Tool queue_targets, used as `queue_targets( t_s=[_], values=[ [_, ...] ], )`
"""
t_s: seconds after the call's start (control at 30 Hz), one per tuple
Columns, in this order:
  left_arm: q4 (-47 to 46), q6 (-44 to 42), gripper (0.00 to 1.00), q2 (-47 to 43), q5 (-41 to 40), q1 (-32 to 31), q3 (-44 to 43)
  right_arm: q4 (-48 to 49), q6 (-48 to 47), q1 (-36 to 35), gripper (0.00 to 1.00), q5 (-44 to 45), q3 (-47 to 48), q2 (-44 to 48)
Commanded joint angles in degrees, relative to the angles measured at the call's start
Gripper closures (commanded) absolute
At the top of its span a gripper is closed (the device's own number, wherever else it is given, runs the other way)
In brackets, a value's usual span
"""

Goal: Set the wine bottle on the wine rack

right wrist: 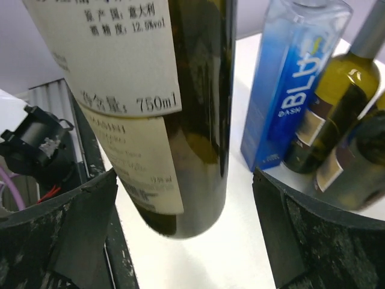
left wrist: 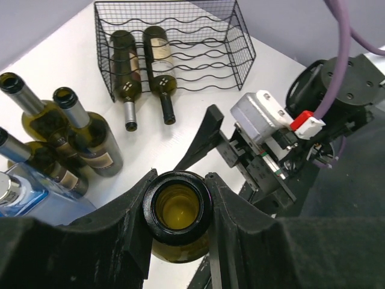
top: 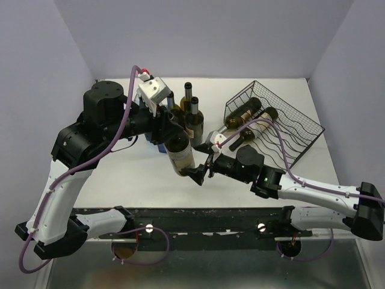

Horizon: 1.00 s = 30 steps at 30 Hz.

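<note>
**newbie:** what are you running this on, surface-wise?

**regular:** You've got a smooth white table [top: 114, 180] boxed in by flat pale-lilac walls [top: 36, 60]. The wine rack [top: 289, 129] sits on it at the upper right of the top view. It's thin black wire with wavy rows and raised mesh sides. Two dark bottles [top: 246, 111] lie in it, necks pointing toward the frame's centre.

**newbie:** and the one you're moving?

**regular:** The wine bottle [top: 179, 155] is mid-frame and tilted, well apart from the rack. It's glossy dark green glass with a cream paper label. Your left gripper [left wrist: 178, 201] is clamped on its neck. That wrist view looks straight down the round open mouth, which the top view can't give you. Your right gripper [right wrist: 186, 241] is spread wide, with matte black fingers [right wrist: 72, 235] on either side of the bottle's lower body, not touching it. Only the right wrist view lets you read "750ml" on the label, and it shows the base clear of the table. It also catches a boxy clear-blue bottle [right wrist: 295, 78] beside the standing green bottles [right wrist: 328, 114] at upper right.
</note>
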<state>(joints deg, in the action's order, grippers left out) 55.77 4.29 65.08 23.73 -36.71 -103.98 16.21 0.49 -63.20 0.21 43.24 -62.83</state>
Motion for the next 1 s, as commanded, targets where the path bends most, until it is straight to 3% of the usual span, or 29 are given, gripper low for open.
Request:
queue_targets(
  t_s=[0.0, 0.3, 0.4, 0.47, 0.6, 0.73, 0.8, 0.87, 0.9, 0.97],
  values=[
    [-3.6, 0.6, 1.00, -1.2, 10.8, -0.1, -3.4, 8.3, 0.7, -0.3, 0.00, -5.6, -0.2, -2.7],
    [-4.8, 1.4, 1.00, -2.4, 13.4, 0.0, -2.8, 13.8, 1.4, -0.3, 0.00, -10.1, 0.5, -7.3],
    [-6.1, 1.2, 1.00, -3.5, 14.1, -0.1, -1.2, 14.1, 2.8, -0.3, 0.07, -8.2, 0.9, -7.7],
    [-7.2, 1.2, 1.00, -4.3, 14.2, 0.0, 0.2, 13.5, 2.9, -0.3, 0.17, -7.4, 1.2, -7.6],
    [-8.7, 1.2, 1.00, -5.8, 14.0, 0.0, 2.1, 12.4, 1.5, -0.3, 0.51, -4.8, 1.7, -7.1],
    [-10.4, 0.2, 1.00, -7.4, 13.9, 0.0, 4.3, 8.9, -2.5, -0.3, 0.97, -2.9, 3.6, -6.8],
    [-11.7, -0.1, 0.99, -8.4, 13.5, -0.1, 5.7, 7.7, -5.0, -0.3, 0.99, -1.6, 4.0, -6.2],
    [-13.1, -0.6, 0.87, -9.7, 13.4, 0.0, 7.5, 7.7, -7.6, -0.3, 0.99, -0.6, 3.9, -5.1],
    [-14.0, -0.6, 0.75, -10.3, 13.0, -0.1, 8.3, 7.7, -9.2, -0.3, 0.99, 1.1, 3.8, -4.4],
    [-16.0, -0.6, 0.40, -11.8, 12.0, -0.1, 10.2, 8.0, -12.3, -0.3, 0.99, 2.6, 3.4, -3.2]
  ],
)
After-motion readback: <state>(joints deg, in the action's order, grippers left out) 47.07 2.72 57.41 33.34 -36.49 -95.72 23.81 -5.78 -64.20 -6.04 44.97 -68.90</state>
